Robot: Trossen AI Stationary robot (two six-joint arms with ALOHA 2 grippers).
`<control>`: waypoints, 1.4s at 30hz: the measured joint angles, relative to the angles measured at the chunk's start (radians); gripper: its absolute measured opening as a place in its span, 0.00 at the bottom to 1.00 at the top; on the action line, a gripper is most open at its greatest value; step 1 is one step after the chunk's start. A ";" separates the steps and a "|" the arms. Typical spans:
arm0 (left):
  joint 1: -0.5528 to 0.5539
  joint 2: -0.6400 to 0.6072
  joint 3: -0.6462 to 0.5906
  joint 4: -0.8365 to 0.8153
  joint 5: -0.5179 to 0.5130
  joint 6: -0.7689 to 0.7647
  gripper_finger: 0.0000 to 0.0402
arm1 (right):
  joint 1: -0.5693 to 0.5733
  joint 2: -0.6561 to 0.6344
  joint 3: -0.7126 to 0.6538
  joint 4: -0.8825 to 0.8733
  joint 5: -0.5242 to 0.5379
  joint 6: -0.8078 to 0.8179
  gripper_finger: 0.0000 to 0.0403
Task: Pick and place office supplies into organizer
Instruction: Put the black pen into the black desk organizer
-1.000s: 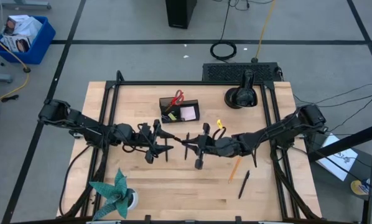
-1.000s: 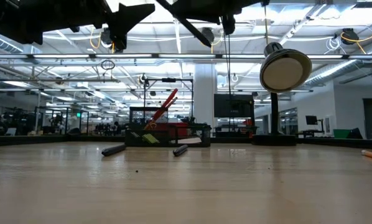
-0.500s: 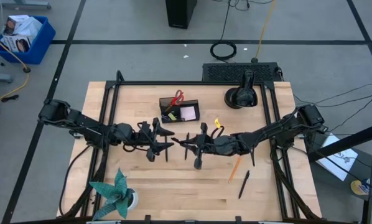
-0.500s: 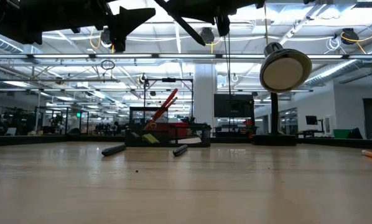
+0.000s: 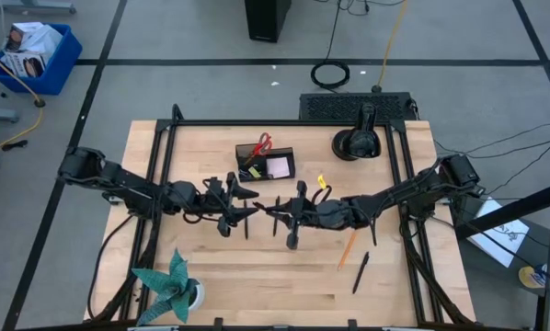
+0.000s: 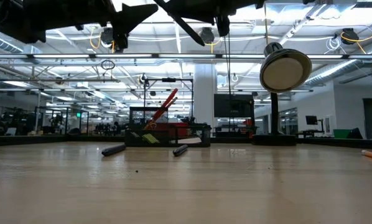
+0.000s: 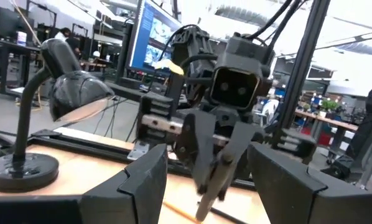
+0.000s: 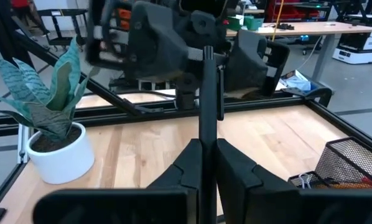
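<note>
My right gripper (image 5: 282, 211) hangs above the table's middle, shut on a thin black pen (image 8: 208, 93). My left gripper (image 5: 246, 206) faces it from the left, open. Its fingers (image 7: 142, 186) stand on either side of the pen's free end (image 8: 207, 55), and I see no touch. In the low view the pen (image 6: 186, 25) slants high above the table. The black organizer (image 5: 266, 163) stands farther back, holding red scissors (image 5: 259, 144) and a pink pad (image 5: 278, 166). An orange pencil (image 5: 347, 250) and another black pen (image 5: 360, 272) lie at the near right. My right gripper pinches the black pen between its two fingers (image 8: 232, 168), with the held end hidden between them. The fingers come level from the table's right and lie along the pen. The pen (image 8: 208, 124) sticks out ahead of them toward my left gripper, lifted clear of the table.
A black desk lamp (image 5: 358, 142) stands at the far right, and a teal paper plant in a white pot (image 5: 172, 285) at the near left. A small yellow bit (image 5: 324, 182) is a tag on my right arm's cable. Two short dark items (image 6: 113, 150) (image 6: 180, 150) lie before the organizer.
</note>
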 joint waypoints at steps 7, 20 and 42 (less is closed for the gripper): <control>0.002 0.091 0.080 0.002 0.028 0.001 0.56 | -0.003 0.000 0.000 0.013 0.000 0.000 0.05; 0.006 0.103 0.080 -0.046 0.019 0.003 0.56 | -0.003 0.000 0.000 0.000 0.004 -0.002 0.05; 0.005 0.103 0.080 -0.057 0.011 -0.006 0.22 | -0.002 0.000 0.000 -0.001 0.005 0.000 0.05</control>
